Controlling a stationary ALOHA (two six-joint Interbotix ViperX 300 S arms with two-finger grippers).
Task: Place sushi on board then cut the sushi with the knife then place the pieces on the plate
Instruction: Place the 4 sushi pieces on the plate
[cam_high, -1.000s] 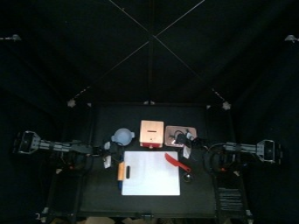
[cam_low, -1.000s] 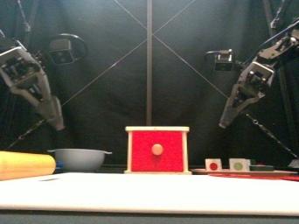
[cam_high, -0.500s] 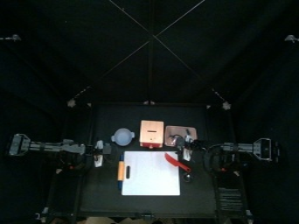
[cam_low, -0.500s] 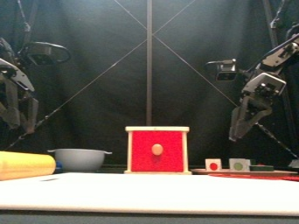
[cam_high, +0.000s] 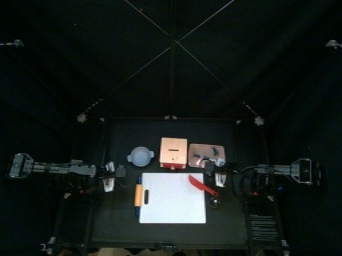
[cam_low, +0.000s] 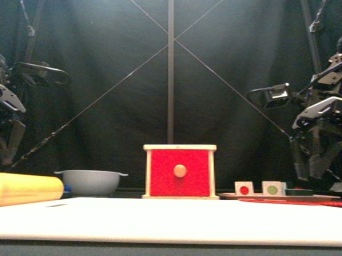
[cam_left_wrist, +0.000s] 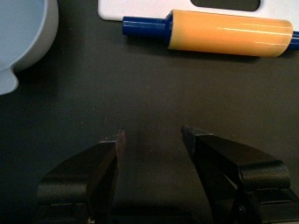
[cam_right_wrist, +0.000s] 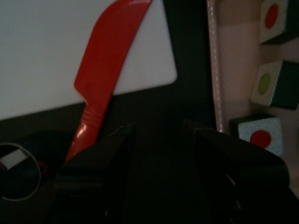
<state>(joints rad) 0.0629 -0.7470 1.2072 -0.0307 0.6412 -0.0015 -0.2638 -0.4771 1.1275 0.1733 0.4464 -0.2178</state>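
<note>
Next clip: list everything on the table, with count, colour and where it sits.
cutting board: one, white, centre front.
rolling pin: one, yellow-orange with a blue handle, at the board's left edge.
knife: one, red, blade on the board's right edge.
bowl: one, blue-grey, behind the board, left.
box: one, pale wood with a red drawer front, behind the board, centre.
tray: one, pink, right of the box.
sushi pieces: three seen, dark with red or green centres, on the tray.
left end effector: open, empty, near the rolling pin.
right end effector: open, empty, beside the knife.
</note>
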